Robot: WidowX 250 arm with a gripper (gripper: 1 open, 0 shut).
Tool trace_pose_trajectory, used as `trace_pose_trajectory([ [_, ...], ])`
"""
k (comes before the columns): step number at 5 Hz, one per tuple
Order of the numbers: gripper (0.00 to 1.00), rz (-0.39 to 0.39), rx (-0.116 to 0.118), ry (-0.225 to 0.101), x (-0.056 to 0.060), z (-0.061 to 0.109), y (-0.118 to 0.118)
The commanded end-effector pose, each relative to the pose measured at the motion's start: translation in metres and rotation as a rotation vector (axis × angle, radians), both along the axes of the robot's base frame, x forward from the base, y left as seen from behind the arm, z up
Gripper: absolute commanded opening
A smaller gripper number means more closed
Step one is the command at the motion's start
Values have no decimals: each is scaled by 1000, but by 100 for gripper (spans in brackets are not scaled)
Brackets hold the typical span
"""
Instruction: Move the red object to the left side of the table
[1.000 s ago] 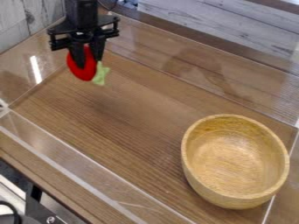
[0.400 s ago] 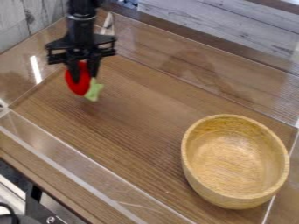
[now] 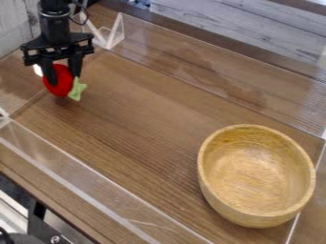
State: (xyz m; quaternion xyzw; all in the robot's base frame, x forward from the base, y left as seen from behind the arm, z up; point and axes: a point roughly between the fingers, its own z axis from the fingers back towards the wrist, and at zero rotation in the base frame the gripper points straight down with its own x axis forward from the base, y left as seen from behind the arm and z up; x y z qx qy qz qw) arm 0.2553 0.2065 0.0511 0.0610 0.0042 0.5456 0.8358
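Note:
The red object (image 3: 55,83), a small glossy red toy fruit with a green leafy bit at its lower right, is at the far left of the table (image 3: 166,105), low over the wood or just touching it. My gripper (image 3: 56,76) points straight down over it. Its black fingers (image 3: 36,69) stand on both sides of the fruit and look closed on it. The top of the fruit shows below the gripper body.
A large round light-wood bowl (image 3: 257,173) stands at the front right. Low clear acrylic walls edge the table: one runs along the front (image 3: 76,181) and one stands just left of the gripper (image 3: 15,67). A clear upright piece (image 3: 110,31) rises behind the gripper.
The gripper has carried the red object to the left and lower, from the back middle-left toward the left wall. The bowl has not moved.

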Motion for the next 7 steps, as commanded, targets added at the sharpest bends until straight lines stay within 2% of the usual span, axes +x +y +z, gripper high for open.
trace_pose_trajectory([
  [1, 100, 41, 23, -26, -2, 7, 10],
  [2, 100, 64, -1, -11, -10, 4, 9],
  [4, 100, 64, -34, 21, -15, 19, 12],
  [6, 100, -1, -71, 55, -17, 28, 9],
  [7, 100, -7, -93, 67, -19, 28, 0],
])
